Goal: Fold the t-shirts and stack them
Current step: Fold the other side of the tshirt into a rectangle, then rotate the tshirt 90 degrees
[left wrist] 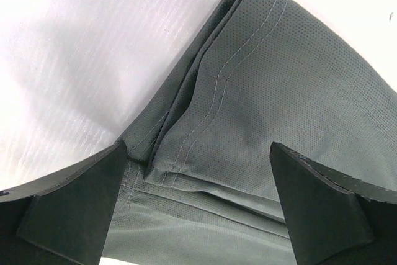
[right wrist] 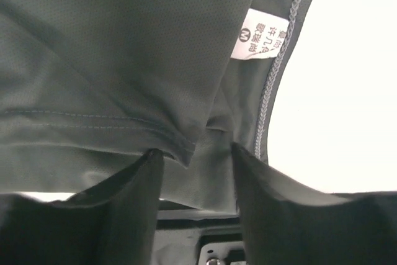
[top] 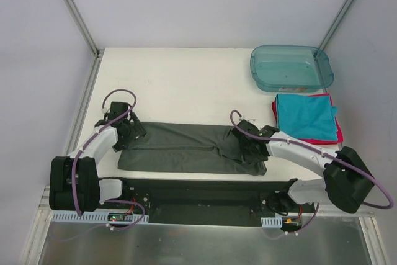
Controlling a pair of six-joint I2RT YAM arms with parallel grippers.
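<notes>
The left pincer (top: 127,130) is standing wide open, its two fingers (left wrist: 68,209) spread far apart over the left end of the dark grey t-shirt (top: 186,147). In the left wrist view a folded, stitched corner of the shirt is lying in the gap between them. Neither finger is pressing on the cloth, and nothing is being held. The left arm is reaching forward from its base at the near left corner of the tabletop (top: 173,85), bent at the elbow, with the wrist pointing down at the shirt.

The right pincer (top: 242,147) is sitting partly open, with a narrow gap. In the right wrist view a hemmed edge of the grey cloth is dipping between its fingers (right wrist: 136,203), and the gap is looking wider than the cloth. The small white neck label (right wrist: 263,34) is showing just beyond them, by the collar seam. The right arm is stretching leftward from the near right corner, low over the shirt's right end.

The grey shirt is lying as a long band along the near edge. The teal t-shirt (top: 305,116) is resting folded on the red-pink t-shirt (top: 322,141) by the right edge, just nearer than the teal tub (top: 257,69) at the far right corner.
</notes>
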